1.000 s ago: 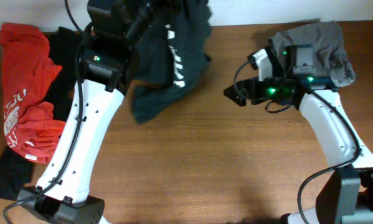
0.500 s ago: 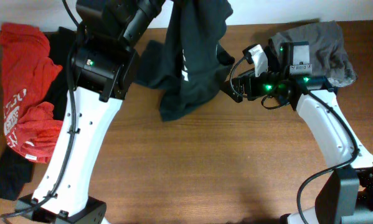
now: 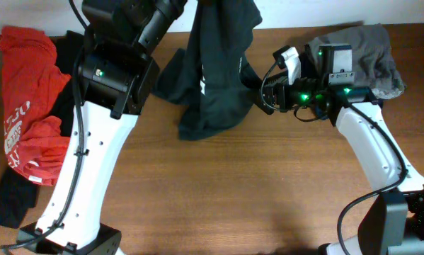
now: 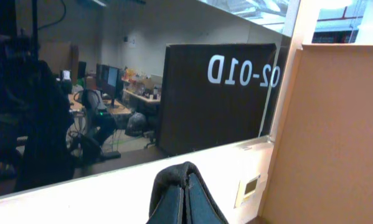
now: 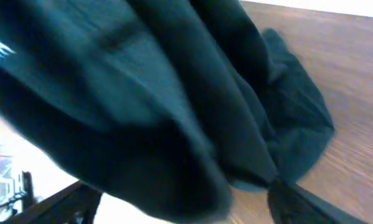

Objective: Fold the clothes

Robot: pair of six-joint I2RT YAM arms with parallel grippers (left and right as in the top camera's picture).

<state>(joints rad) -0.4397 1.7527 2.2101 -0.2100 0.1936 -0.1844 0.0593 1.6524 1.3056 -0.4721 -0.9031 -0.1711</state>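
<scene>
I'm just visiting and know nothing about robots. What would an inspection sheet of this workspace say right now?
Surface: brown wooden table.
Job's things: dark T-shirt with white letters hanging, lower end above the table; red shirt and black garment heaped left; grey garment beneath the right arm.
Clutter: nothing seen.
Grippers: left gripper shut on the dark T-shirt; right gripper open at its edge.
Cables: black cables along both arms.
Surroundings: office desks in the left wrist view.
</scene>
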